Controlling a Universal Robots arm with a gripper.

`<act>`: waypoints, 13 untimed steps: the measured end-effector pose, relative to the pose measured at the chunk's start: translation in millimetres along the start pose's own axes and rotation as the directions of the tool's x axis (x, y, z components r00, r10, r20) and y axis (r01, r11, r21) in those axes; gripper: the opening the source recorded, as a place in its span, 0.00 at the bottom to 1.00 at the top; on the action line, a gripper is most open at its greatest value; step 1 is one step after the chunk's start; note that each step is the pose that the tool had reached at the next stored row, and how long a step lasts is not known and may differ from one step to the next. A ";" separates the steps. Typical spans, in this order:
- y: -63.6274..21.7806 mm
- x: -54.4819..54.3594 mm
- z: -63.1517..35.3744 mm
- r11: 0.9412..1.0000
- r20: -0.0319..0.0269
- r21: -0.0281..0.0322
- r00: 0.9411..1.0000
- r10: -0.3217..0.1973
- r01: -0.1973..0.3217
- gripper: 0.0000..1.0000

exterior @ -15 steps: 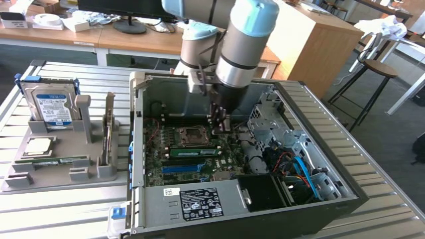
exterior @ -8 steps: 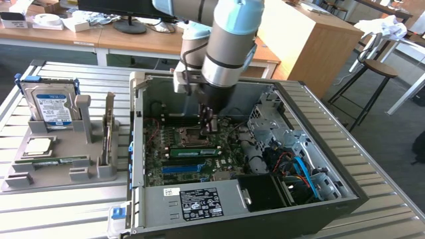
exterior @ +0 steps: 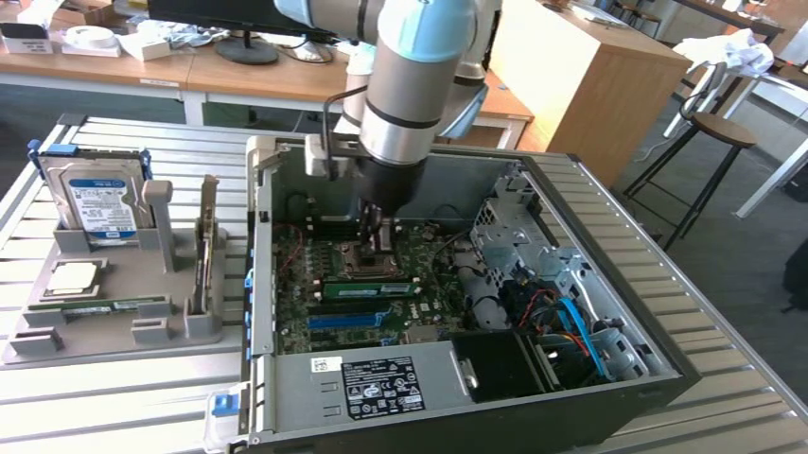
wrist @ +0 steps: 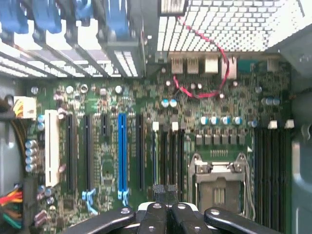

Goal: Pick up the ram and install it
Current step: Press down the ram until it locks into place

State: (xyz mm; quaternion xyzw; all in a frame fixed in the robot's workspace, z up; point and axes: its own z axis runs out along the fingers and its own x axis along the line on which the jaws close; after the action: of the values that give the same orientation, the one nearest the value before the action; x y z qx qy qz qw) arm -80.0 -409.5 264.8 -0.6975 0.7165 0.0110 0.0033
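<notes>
I have the gripper (exterior: pixel 375 248) down inside the open computer case (exterior: pixel 606 284), hanging over the motherboard (exterior: pixel 366 284) just beside the bare processor socket (wrist: pixel 218 187). In the wrist view its fingers (wrist: pixel 165 192) are pressed together with nothing between them, so it is closed and empty.

The case lies on its side on the slatted metal table (exterior: pixel 114 397). Inside it I see the green motherboard, a green ram stick (exterior: pixel 369 287) seated flat in a slot near the gripper, a blue slot (exterior: pixel 343 321) next to that, coloured cables (exterior: pixel 569 317) toward the exterior view's right, and the grey power supply (exterior: pixel 366 378) with its label along the near edge. The wrist view shows a row of long dark slots (wrist: pixel 168 161), one blue slot among them, a white slot (wrist: pixel 51 146), and a red wire (wrist: pixel 204 92) looped near the rear ports.

On the exterior view's left sits a grey holder tray (exterior: pixel 76 345). It carries a hard drive (exterior: pixel 101 203) standing upright at the back, a tall expansion card (exterior: pixel 206 246) upright in its own bracket, a square processor (exterior: pixel 74 277) lying flat, and a second ram stick (exterior: pixel 108 305) lying flat in its groove, well apart from the gripper.
</notes>
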 end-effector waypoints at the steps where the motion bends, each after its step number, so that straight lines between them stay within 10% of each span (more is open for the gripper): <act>1: 1.6 0.0 0.0 1.000 0.000 0.000 1.000 0.000 0.000 0.10; 13: 4.2 2.4 0.1 1.000 0.000 0.000 1.000 0.000 0.000 0.10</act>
State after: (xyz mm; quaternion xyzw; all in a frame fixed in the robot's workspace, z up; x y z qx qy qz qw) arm -84.3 -411.8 264.7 -0.6974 0.7166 0.0111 0.0033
